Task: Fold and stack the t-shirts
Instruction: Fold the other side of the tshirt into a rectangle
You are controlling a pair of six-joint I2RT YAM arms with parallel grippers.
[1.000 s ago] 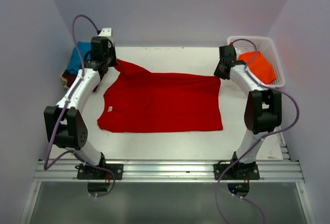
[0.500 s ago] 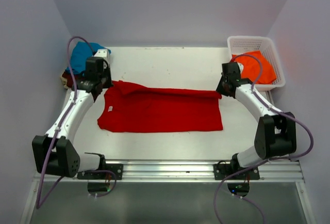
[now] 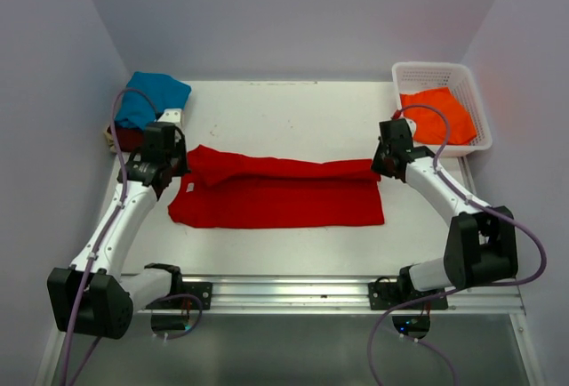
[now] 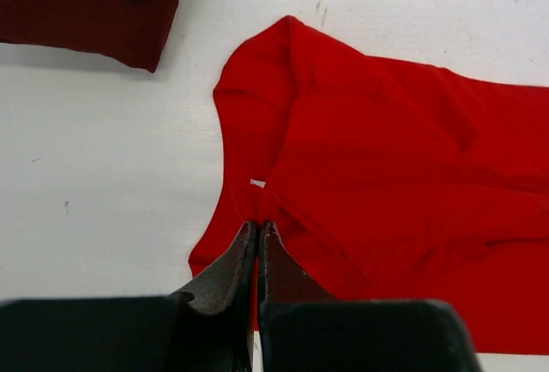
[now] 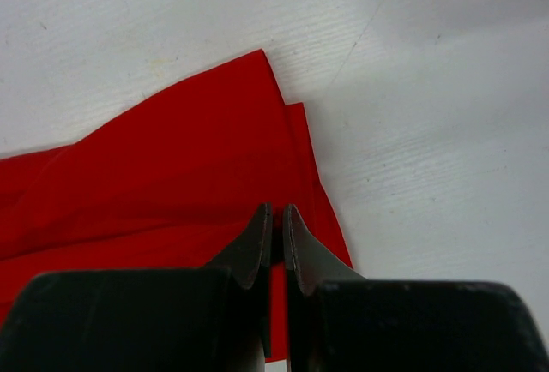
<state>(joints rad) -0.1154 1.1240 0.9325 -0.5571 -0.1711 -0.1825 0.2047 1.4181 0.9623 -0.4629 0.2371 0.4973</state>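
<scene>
The red t-shirt (image 3: 284, 199) lies crosswise on the middle of the table (image 3: 284, 110), its far edge doubled over toward the near side. The left gripper (image 4: 257, 231) is clamped on cloth at the collar end, and the right gripper (image 5: 276, 213) is clamped on the far hem corner.

To fold cleanly, carry both ends nearward at equal pace and height. Hold the span taut so nothing bunches, then lay the held edge flush on the near edge before releasing. Whether each pinch takes one layer or two is hard to tell.

A teal t-shirt (image 3: 153, 94) sits on a maroon t-shirt (image 4: 77, 12) at far left. An orange t-shirt (image 3: 436, 115) lies in the white basket (image 3: 440, 70) at far right.
</scene>
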